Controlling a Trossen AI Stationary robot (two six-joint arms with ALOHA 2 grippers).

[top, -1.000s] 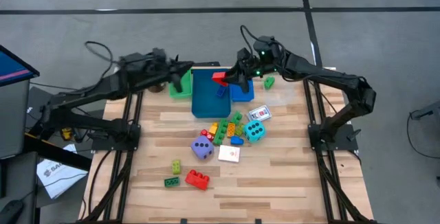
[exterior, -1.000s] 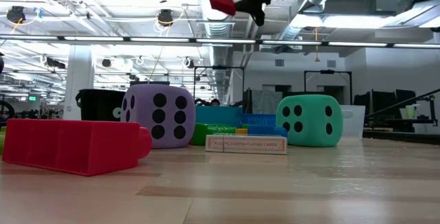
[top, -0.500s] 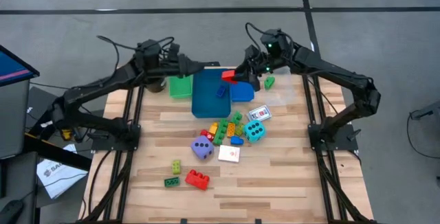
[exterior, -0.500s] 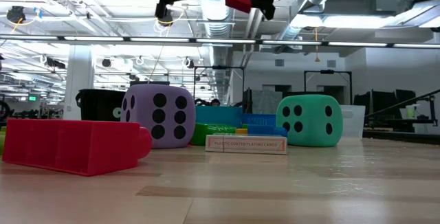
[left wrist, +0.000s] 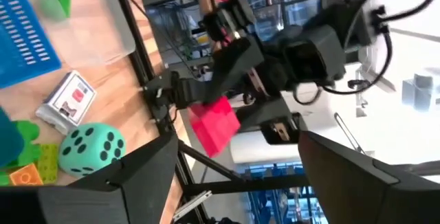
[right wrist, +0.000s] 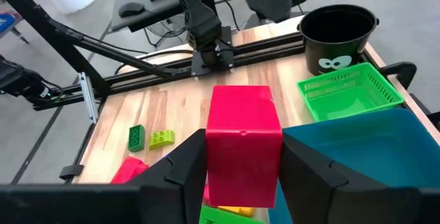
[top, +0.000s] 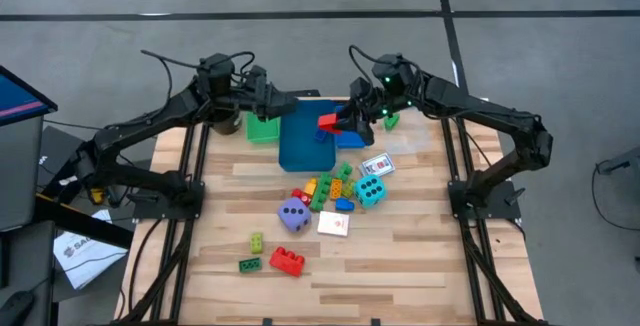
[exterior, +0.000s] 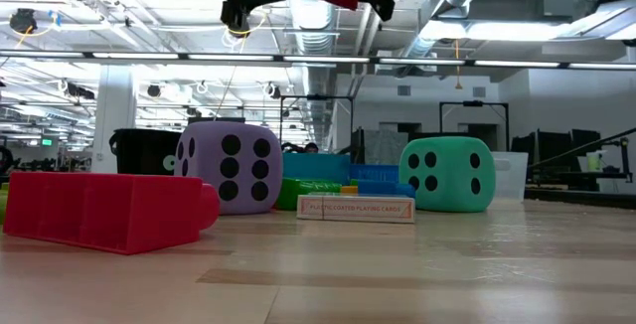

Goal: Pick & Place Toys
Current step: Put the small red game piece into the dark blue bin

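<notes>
Holding a red brick (right wrist: 243,146) pinched between its fingers, the right gripper (top: 338,123) is hanging up in the air over the dark blue tray (top: 300,138) at the back of the bench (top: 400,236). The left gripper (top: 283,103) is hovering over the green tray (top: 263,129) with its fingers spread and nothing in them. The other toys are sitting mid-bench.

Overhead and table-level cameras apparently share the dice (top: 294,215).
</notes>
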